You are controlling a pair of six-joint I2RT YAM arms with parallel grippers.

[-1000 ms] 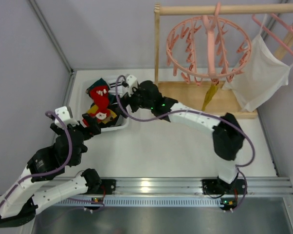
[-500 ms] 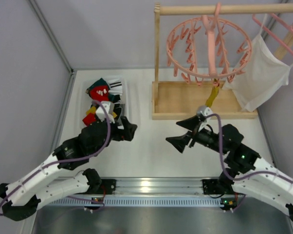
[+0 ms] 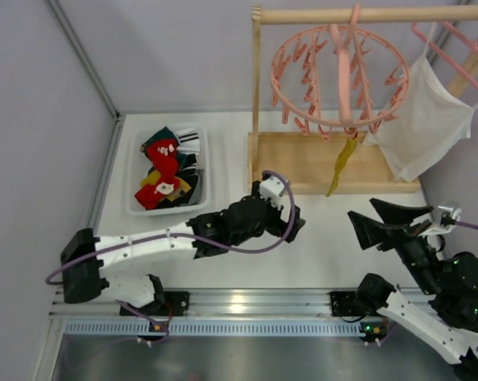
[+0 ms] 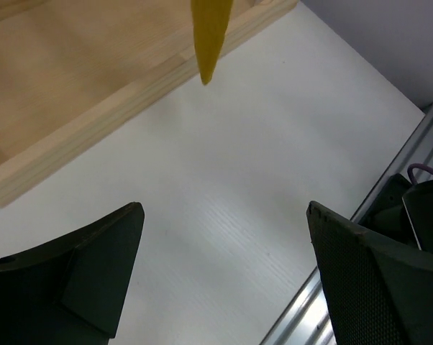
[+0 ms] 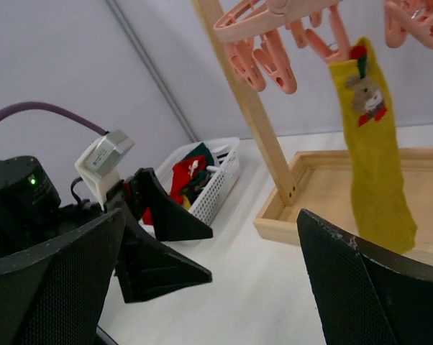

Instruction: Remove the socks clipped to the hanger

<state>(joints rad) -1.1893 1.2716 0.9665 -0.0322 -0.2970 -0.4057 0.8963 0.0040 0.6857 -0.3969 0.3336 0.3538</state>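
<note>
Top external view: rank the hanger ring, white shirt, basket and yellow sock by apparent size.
Tied first: hanger ring and white shirt look about alike, so they are not ranked.
Third: basket, though it sits lower, farther from the camera.
Last: yellow sock, clearly the smallest.

Left wrist view: yellow sock (image 4: pixel 211 32) cut by top edge. Right wrist: hanger (image 5: pixel 274 61) cropped.

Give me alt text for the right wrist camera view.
A mustard yellow fabric sock hangs from a peg of the round pink plastic clip hanger, above a wooden rack base. At left, the left pincer stands open; behind it, a white plastic basket of red and teal socks.
</note>
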